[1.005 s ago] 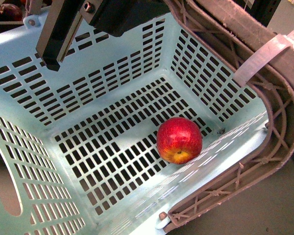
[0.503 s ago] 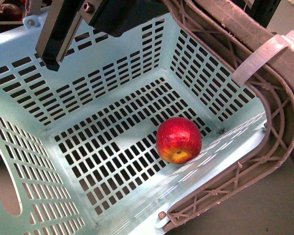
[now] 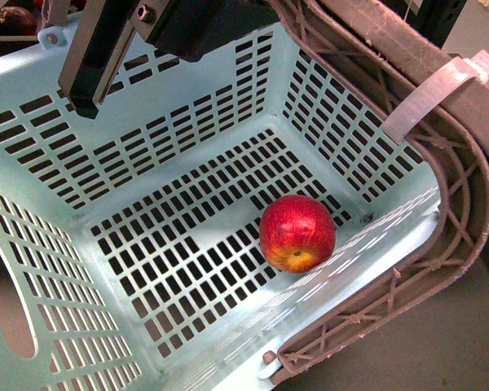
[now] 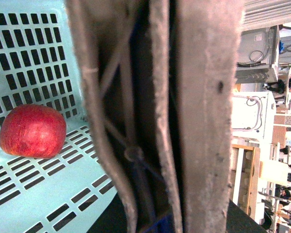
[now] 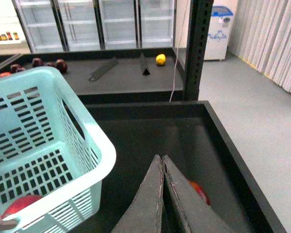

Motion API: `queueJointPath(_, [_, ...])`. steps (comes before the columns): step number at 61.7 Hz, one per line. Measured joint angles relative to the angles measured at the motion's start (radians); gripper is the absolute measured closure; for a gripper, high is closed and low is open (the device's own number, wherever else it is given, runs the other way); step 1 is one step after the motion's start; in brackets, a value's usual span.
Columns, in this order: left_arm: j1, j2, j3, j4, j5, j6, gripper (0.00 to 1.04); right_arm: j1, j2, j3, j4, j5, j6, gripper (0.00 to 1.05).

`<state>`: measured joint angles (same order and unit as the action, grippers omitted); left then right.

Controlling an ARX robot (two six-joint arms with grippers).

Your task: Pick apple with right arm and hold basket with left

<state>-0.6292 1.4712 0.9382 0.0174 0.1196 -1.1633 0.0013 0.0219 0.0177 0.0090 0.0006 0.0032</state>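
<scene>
Resting on the slotted floor of the tilted pale blue basket [image 3: 179,138], the apple [image 3: 297,232] lies against one side wall. Right claw [image 5: 161,158]: fingers pressed together, empty, outside the basket and over a dark bin [image 5: 136,111]. Left claw: fingers closed on the brown handle [image 4: 203,97] filling its wrist view; holding the basket.
</scene>
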Motion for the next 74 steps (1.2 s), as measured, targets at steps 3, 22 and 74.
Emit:
queueJointPath(3, [0.000,0.000,0.000,0.000,-0.002,0.000,0.88,0.000,-0.012,0.000,-0.004,0.000,0.000,1.03])
queueJointPath(22, [0.000,0.002,0.000,0.000,0.000,0.001,0.88,0.000,-0.015,0.000,-0.008,0.000,-0.001,0.97])
queueJointPath(74, [-0.008,-0.002,0.000,0.027,-0.386,0.027,0.88,0.000,-0.016,0.000,-0.008,0.000,0.000,0.09])
